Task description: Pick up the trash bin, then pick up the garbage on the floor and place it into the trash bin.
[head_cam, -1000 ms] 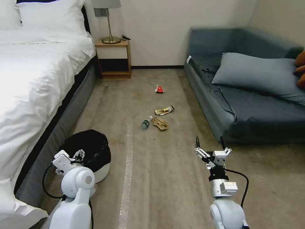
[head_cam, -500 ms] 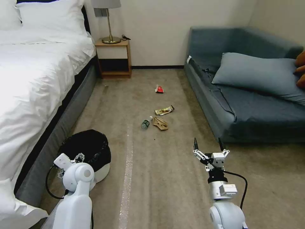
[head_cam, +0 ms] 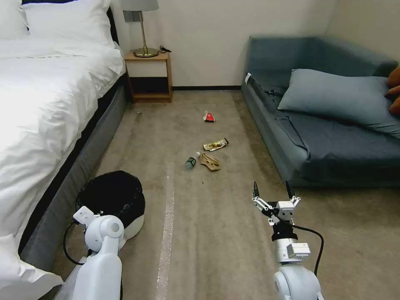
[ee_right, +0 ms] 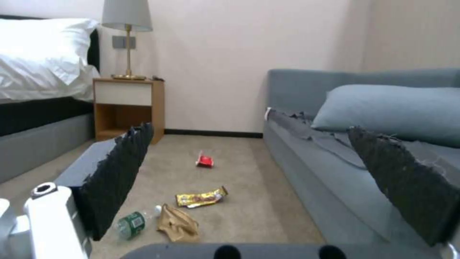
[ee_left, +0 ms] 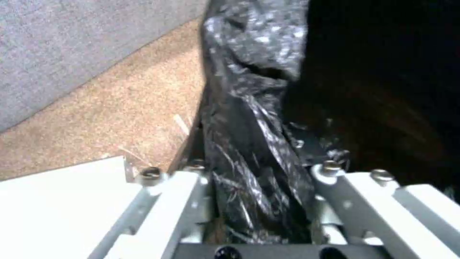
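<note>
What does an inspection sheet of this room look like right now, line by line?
Surface: tan carpet with a pale streak running forward.
Job's things: bin with black liner stands by the bed; bottle, paper bag, gold wrapper and red wrapper lie on the floor ahead.
Clutter: nothing seen.
Grippers: left claw straddles the bin's lined rim; right claw open, raised over bare carpet.
Cables: black cable loops at each wrist.
Surroundings: sofa on the right, nightstand with a lamp.

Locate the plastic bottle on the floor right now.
In the head view, the bottle lies mid-carpet, just left of the crumpled paper bag, between bed and sofa.
</note>
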{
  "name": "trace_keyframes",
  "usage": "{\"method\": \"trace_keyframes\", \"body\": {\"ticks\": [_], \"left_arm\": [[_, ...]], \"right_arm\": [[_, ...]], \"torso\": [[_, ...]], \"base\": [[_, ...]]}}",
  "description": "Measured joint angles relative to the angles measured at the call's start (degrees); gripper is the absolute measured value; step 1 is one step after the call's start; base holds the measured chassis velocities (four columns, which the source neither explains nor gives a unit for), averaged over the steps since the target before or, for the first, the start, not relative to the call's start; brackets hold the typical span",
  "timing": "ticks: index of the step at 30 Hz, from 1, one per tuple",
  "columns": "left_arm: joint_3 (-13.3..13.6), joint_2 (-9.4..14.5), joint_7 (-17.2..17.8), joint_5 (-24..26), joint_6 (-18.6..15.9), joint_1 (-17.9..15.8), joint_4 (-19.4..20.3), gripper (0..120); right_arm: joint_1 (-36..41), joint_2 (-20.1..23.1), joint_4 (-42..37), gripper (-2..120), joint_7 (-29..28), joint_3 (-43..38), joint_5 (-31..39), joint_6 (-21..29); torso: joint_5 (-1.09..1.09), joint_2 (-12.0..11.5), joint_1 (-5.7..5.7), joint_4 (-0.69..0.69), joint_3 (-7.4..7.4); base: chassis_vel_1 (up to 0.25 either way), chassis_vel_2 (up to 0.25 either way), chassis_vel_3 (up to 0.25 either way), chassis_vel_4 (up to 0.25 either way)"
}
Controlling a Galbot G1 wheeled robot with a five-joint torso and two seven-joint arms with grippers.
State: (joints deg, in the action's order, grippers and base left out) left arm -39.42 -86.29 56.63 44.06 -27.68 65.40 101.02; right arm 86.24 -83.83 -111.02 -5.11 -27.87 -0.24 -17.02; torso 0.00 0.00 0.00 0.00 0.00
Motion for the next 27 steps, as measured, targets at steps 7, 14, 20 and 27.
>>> {"method": "trace_keyframes", "body": {"ticks": [7,14,20,27], "left_arm": [[0.1,0.1,-1.9,-0.9,0.3,1.3,0.5,3],[1.6,1.1,-7.2,-5.1,-1.2,4.7,3.7,2],[1.9,2.5,-13.9,-15.2,-7.0,10.1,10.4,2],[-1.0,4.1,-30.4,-25.8,-4.8,15.9,16.4,2]], "right_arm": [[0.1,-0.2,0.5,100,0.2,-1.0,-1.4,-1.8],[0.0,-0.3,0.4,100,-1.4,-0.8,1.4,-1.7],[-1.4,-1.0,1.2,100,-4.2,-0.9,-1.0,-2.3],[-1.2,-1.4,2.2,100,-3.1,-0.7,0.1,-3.8]], "torso": [[0.0,0.0,0.0,-0.02,-0.01],[-0.02,0.0,0.0,-0.01,-0.01],[-0.01,0.0,0.0,0.02,0.0],[0.0,0.0,0.0,0.0,0.0]], "base": [[0.0,0.0,0.0,0.0],[0.0,0.0,0.0,0.0],[0.0,0.0,0.0,0.0],[0.0,0.0,0.0,0.0]]}}
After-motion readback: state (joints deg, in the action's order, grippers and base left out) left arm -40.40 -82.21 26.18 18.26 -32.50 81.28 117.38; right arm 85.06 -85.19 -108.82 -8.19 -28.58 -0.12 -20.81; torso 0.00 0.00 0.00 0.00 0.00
